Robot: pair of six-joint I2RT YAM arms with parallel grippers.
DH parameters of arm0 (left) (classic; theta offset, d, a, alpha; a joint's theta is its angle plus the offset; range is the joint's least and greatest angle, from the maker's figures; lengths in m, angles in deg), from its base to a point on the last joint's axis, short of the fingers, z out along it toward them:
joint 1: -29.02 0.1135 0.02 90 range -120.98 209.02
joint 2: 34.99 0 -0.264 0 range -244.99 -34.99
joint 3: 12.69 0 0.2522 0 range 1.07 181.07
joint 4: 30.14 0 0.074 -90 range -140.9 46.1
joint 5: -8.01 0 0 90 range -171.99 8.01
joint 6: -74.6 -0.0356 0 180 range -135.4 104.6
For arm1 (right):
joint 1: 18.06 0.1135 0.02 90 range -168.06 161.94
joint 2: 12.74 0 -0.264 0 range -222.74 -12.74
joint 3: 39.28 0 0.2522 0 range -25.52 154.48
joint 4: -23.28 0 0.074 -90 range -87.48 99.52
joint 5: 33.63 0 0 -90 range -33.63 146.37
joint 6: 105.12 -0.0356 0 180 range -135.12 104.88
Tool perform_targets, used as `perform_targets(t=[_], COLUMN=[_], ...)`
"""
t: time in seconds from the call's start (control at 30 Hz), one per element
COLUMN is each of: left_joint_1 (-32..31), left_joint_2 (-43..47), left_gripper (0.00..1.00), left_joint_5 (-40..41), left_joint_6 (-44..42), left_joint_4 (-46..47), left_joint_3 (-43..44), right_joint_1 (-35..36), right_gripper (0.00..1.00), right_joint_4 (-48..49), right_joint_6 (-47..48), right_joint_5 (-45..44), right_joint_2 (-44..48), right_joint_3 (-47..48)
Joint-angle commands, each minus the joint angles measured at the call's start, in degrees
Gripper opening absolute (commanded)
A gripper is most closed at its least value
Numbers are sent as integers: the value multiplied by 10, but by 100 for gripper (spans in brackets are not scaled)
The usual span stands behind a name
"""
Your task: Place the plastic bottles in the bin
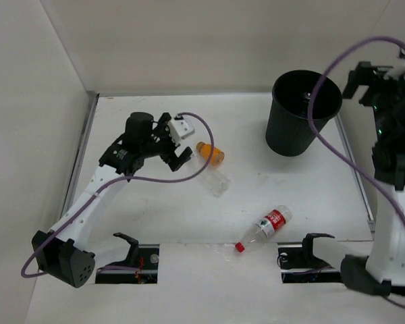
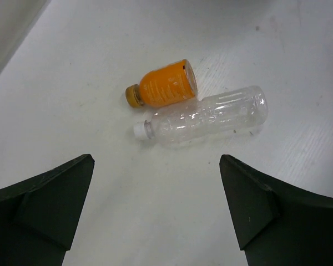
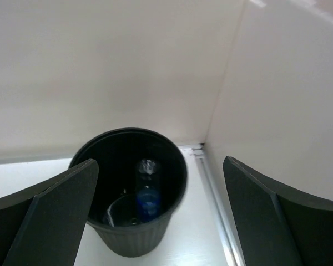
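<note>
The short orange bottle [image 1: 211, 154] and the plain clear bottle [image 1: 214, 181] lie side by side on the table. In the left wrist view the orange bottle [image 2: 167, 84] and clear bottle [image 2: 211, 116] lie just ahead. My left gripper [image 1: 179, 139] is open and empty, just left of them, its jaws [image 2: 157, 160] wide apart. The red-label, red-capped bottle [image 1: 264, 227] lies near the front edge. The black bin [image 1: 290, 138] stands upright at the back right, and the blue-label bottle [image 3: 148, 202] lies inside the bin [image 3: 130, 238]. My right gripper [image 1: 358, 81] is open and empty, raised to the right of the bin [image 3: 160, 163].
White walls close the table on the left, back and right. A metal rail [image 1: 354, 169] runs along the right edge beside the bin. Two black brackets [image 1: 128, 244] [image 1: 316, 241] sit at the front edge by the arm bases.
</note>
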Motion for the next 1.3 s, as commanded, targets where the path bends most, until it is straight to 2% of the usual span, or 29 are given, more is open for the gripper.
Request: perform_targets(t=[0.0, 0.17, 0.33, 0.53, 0.87, 1.17, 1.27], left_joint_1=[-56, -134, -141, -148, -141, -163, -170], left_joint_2=[15, 45, -31, -158, -286, -334, -337], left_gripper=[100, 100, 100, 100, 98, 73, 57], left_joint_5=[39, 26, -30, -37, -46, -19, -5], left_joint_6=[-197, -424, -545, -571, -612, -618, -611], left_joint_4=[-1, 40, 73, 154, 156, 61, 34], left_joint_3=[-22, -134, -156, -115, -56, -26, -18], right_joint_1=[-49, -140, -225, -251, -208, -200, -199], right_gripper=[100, 100, 100, 100, 100, 100, 100], right_joint_4=[-52, -117, -179, -228, -249, -236, -228], right_joint_6=[8, 15, -10, -53, -120, -128, -130], right_joint_5=[73, 168, 261, 298, 246, 255, 258], right_joint_2=[86, 197, 271, 320, 330, 293, 282], right_joint_3=[-53, -92, -96, -103, -50, -10, -3])
